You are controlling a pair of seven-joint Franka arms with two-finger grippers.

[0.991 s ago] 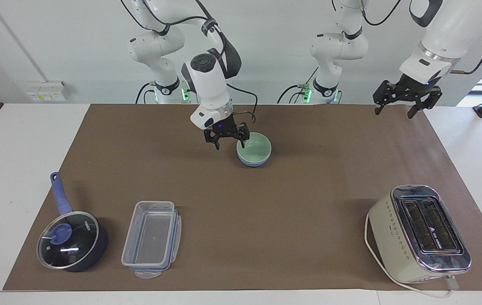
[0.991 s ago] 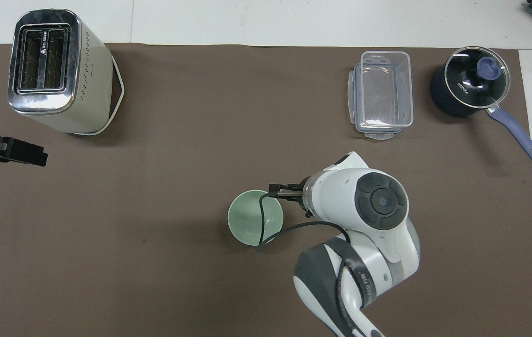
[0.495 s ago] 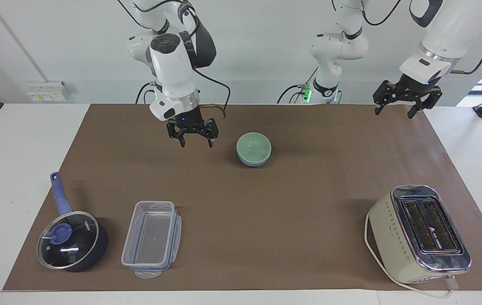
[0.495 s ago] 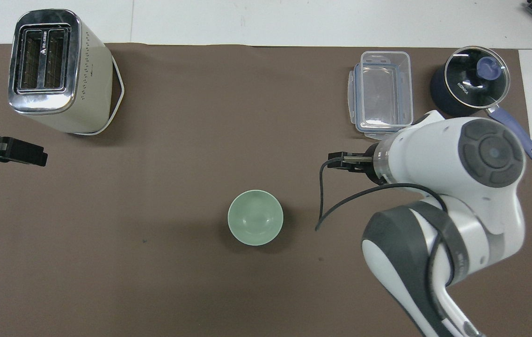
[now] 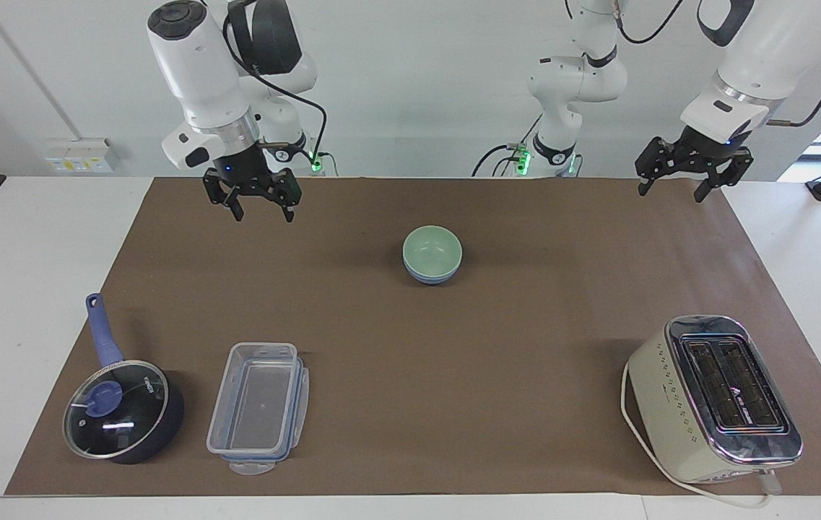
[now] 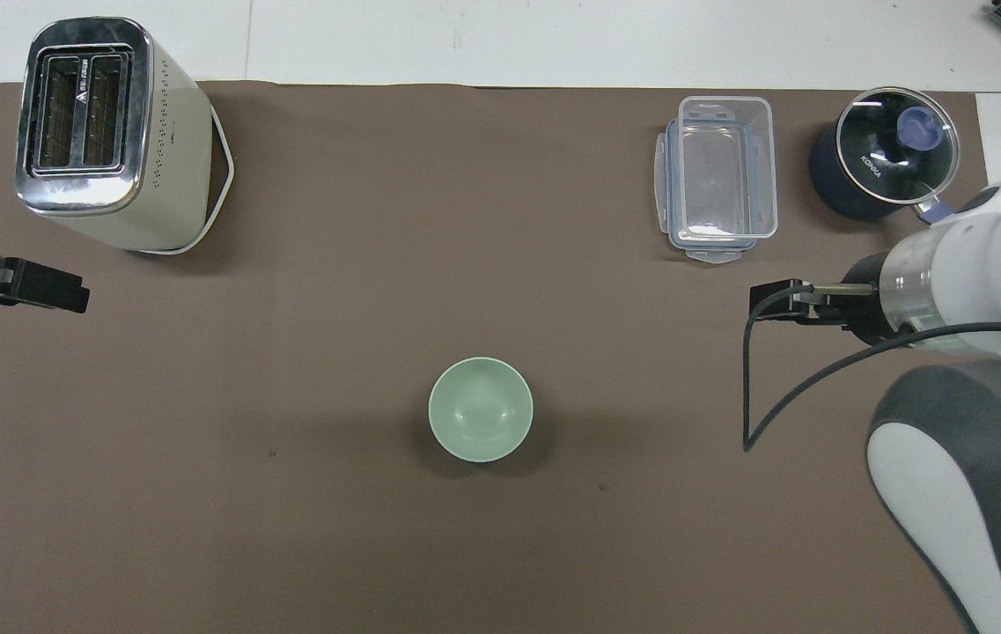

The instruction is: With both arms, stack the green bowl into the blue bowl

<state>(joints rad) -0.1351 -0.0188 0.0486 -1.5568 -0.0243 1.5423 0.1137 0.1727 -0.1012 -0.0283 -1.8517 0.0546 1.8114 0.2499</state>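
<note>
Already looks stacked. Find the green bowl (image 5: 432,248) seated inside the blue bowl (image 5: 430,276) near the middle of the brown-covered surface (image 5: 497,375), with only a narrow band of blue showing under the green rim. From overhead, see only the green bowl's inside; cannot see the blue one beneath it.

Find the right gripper (image 5: 263,214) raised over the surface toward the right arm's end, well apart from the bowls, fingers (image 5: 238,211) spread wide and holding nothing. Find the left gripper (image 5: 671,193) up over the corner of the surface at the left arm's end, waiting, likewise spread and empty.

Judge both bowls light, rigid and smooth; cannot tell the material, so treat as possibly breakable. Expect the curved outer wall to slip under a squeeze across the body. For any regrip, pinch the rim instead, one finger inside and one outside. Expect the nested pair to lift together, so steady the blue wall with the other gripper if separating. Avoid sideways nudges: would probably slide easily on the covering.

Leave alone the lidded saucepan (image 5: 123,412) and the clear plastic container (image 5: 258,406), both farther from the robots toward the right arm's end, and the toaster (image 5: 715,399) toward the left arm's end.
</note>
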